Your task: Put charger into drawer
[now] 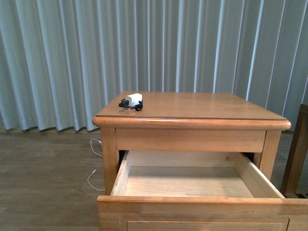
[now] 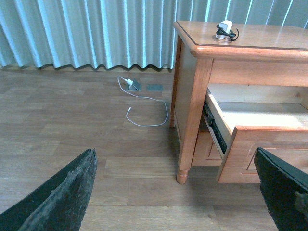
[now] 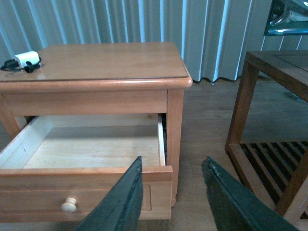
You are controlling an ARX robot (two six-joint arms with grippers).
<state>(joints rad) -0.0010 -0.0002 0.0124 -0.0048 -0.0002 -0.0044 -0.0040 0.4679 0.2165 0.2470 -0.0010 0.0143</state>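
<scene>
- Honey-coloured wood makes up the table [image 1: 207, 108]. The charger [image 1: 132, 101] lies on its top near the front left corner, white block uppermost, black cord bunched under and beside it.
- From the left wrist the charger [image 2: 225, 29] shows close to the top's near edge. From the right wrist it [image 3: 24, 59] sits at the far end of the top from that arm.
- Below the top, the drawer [image 1: 192, 198] stands pulled well out, its pale inner boards in plain sight. The charger is above and behind it, not in it.
- On the front of the drawer [image 3: 86, 172] sits a round pale knob [image 3: 69, 206].
- Left gripper [image 2: 174, 154]: released, its two dark fingers [image 2: 62, 197] spread far apart and holding nothing. It hangs over the floor [image 2: 72, 125], off the table's left side.
- Right gripper [image 3: 173, 161]: also spread, its fingers [image 3: 127, 202] apart with nothing between them. It is near the drawer's right front corner; I cannot tell whether it touches the wood.
- On the floor a thin white cable [image 2: 144, 108] lies looped beside the table's left legs, in front of the curtain [image 2: 96, 33].
- To the table's right stands a darker slatted side table [image 3: 269, 62], apart from it.
</scene>
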